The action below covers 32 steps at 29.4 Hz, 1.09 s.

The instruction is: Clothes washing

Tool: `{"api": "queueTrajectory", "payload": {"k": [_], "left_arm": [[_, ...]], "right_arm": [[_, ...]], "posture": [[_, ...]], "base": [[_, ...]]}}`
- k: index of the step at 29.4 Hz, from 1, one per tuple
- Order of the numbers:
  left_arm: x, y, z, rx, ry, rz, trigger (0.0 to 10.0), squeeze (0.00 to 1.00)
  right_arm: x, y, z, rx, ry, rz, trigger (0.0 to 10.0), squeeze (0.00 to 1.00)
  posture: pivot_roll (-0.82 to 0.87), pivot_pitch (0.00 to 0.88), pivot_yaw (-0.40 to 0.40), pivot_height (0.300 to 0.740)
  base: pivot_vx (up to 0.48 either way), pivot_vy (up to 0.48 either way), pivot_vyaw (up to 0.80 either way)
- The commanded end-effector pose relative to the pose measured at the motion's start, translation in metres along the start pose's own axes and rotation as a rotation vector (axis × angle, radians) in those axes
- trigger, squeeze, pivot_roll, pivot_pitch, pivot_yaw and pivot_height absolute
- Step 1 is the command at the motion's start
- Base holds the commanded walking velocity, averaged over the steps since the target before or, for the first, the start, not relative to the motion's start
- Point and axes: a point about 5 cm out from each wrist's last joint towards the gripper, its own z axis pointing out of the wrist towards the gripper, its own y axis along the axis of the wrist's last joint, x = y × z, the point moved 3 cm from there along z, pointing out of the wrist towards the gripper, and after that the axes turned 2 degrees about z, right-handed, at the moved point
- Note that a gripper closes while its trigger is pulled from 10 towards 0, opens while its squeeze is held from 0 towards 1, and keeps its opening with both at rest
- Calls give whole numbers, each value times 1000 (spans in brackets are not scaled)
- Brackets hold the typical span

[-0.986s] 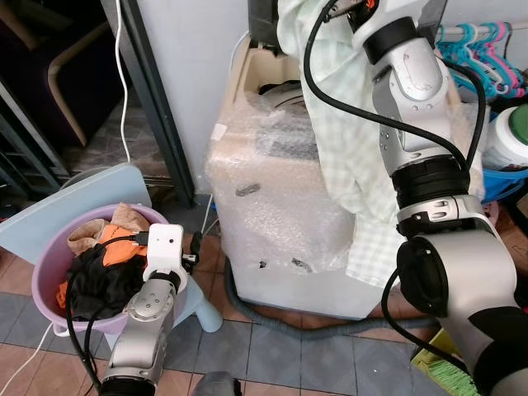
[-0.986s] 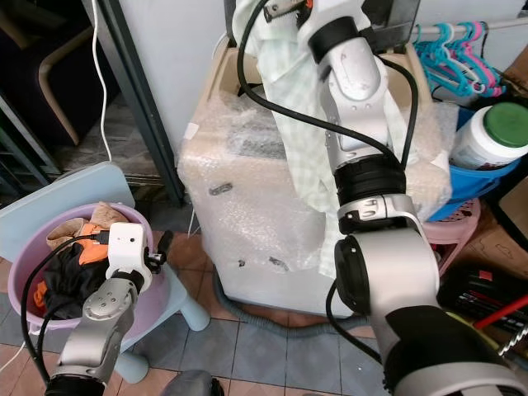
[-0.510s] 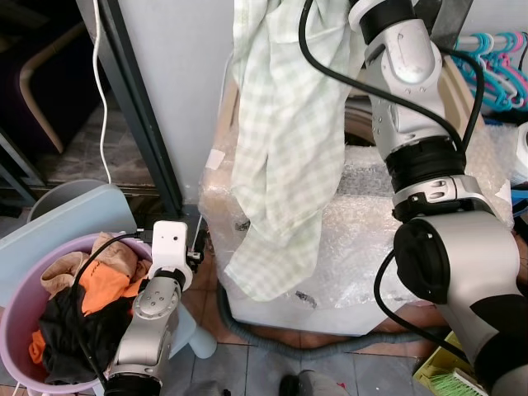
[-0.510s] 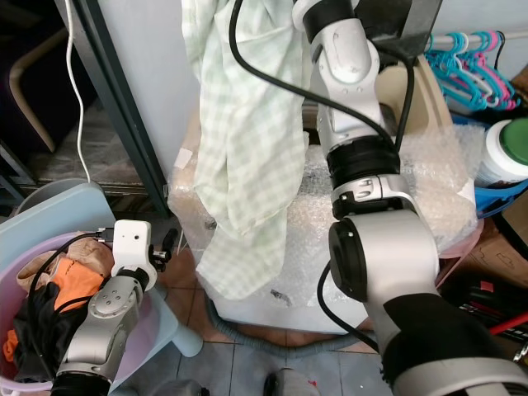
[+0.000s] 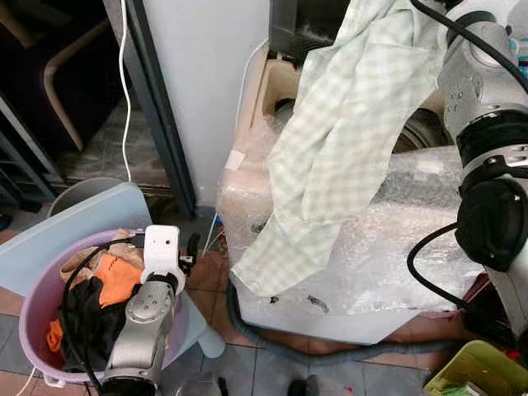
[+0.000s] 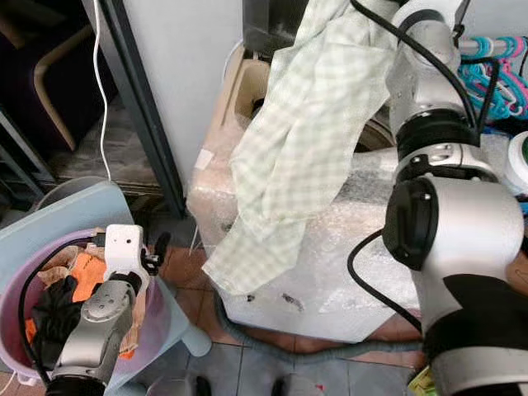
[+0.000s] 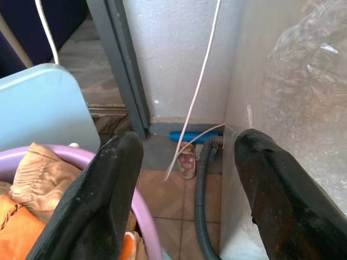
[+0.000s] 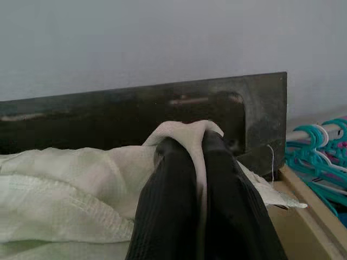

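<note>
Currently, a pale green checked shirt [image 5: 346, 140] is held high at the upper right of the left eye view by the right gripper [image 8: 198, 179], whose black fingers are pressed together with a fold of the cloth pinched between them. The shirt hangs across the open top of the bubble-wrapped washing machine [image 5: 388, 239], and its hem trails down the machine's front face at centre frame, outside the tub.

If released now, much of the cloth would likely slide down the front to the tiled floor rather than into the drum. A snag on the raised dark lid [image 8: 135, 116] is also possible.

At lower left, the left gripper [image 7: 187, 184] is held with jaws spread beside the purple basket [image 5: 37, 305] of remaining clothes [image 5: 91, 297]; a swing could tip it.
</note>
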Motion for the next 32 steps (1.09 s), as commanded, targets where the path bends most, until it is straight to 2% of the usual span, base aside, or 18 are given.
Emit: {"api": "queueTrajectory", "payload": {"k": [1, 2, 3, 5, 6, 7, 9, 11, 12, 13, 15, 17, 18, 19, 20, 24, 28, 32], "left_arm": [[1, 1, 1, 0, 6, 3, 10000, 0], [0, 1, 1, -1, 5, 2, 10000, 0], [0, 1, 1, -1, 5, 2, 10000, 0], [-1, 1, 1, -2, 1, 1, 10000, 0], [-2, 1, 1, -3, 0, -3, 10000, 0], [-2, 1, 1, -3, 0, -3, 10000, 0], [-2, 1, 1, -2, 0, -5, 10000, 0], [-2, 1, 1, 0, -2, -8, 10000, 0], [-3, -1, 1, 6, -7, -11, 10000, 0], [-3, -1, 1, 6, -7, -11, 10000, 0], [-3, -1, 1, 10, -13, -11, 10000, 0], [-3, -1, 1, 10, -15, -10, 10000, 0], [-3, -1, 1, 12, -19, -8, 10000, 0], [-3, -1, 1, 12, -19, -8, 10000, 0], [-2, -1, 1, 13, -21, -9, 10000, 0], [-4, -1, 3, 18, -37, 0, 10000, 0], [-3, -1, 3, 16, -36, 2, 10000, 0], [-2, -1, 3, 18, -31, 9, 10000, 0]], "right_arm": [[6, -43, -6, 172, 58, 34, 10000, 1000], [12, -55, -9, 216, 118, 41, 10000, 1000], [12, -55, -9, 216, 118, 41, 10000, 1000], [23, -61, -12, 217, 229, 12, 10000, 1000], [50, -40, -18, 83, 520, -37, 10000, 1000], [50, -40, -18, 83, 520, -37, 10000, 1000], [62, -25, -28, -22, 721, -66, 10000, 1000], [67, -21, -38, -47, 837, -55, 10000, 1000], [64, -18, -49, -73, 925, -40, 10000, 1000], [64, -18, -49, -73, 925, -40, 10000, 1000], [61, -23, -67, -62, 1025, -32, 10000, 1000], [60, -27, -75, -52, 1074, -33, 10000, 1000], [55, -50, -100, 15, 1194, -142, 10000, 1000], [55, -50, -100, 15, 1194, -142, 10000, 1000], [52, -67, -113, 63, 1243, -226, 10000, 1000], [41, -98, -119, 111, 1186, -340, 10000, 1000], [42, -110, -131, 153, 1209, -347, 10000, 1000], [33, -136, -124, 205, 1119, -601, 10000, 1000]], "posture": [[-2, 18, 10, 740], [-2, 19, 9, 740], [-2, 19, 9, 740], [1, 18, 9, 740], [-1, 18, 10, 740], [-1, 18, 10, 740], [-5, 18, 8, 740], [-12, 16, 8, 740], [-15, 16, 9, 740], [-15, 16, 9, 740], [-22, 17, 13, 740], [-23, 17, 16, 740], [-31, 29, 24, 740], [-31, 29, 24, 740], [-35, 26, 27, 740], [-38, 28, 30, 740], [-33, 30, 33, 740], [-26, 29, 34, 740]], "base": [[0, 0, 0], [0, 0, 0], [0, 0, 0], [0, 0, 0], [0, 0, 0], [0, 0, 0], [0, 0, 0], [0, 0, 0], [0, 0, 0], [0, 0, 0], [0, 0, 0], [0, 0, 0], [0, 0, 0], [0, 0, 0], [0, 0, 0], [0, 0, 0], [0, 0, 0], [0, 0, 0]]}}
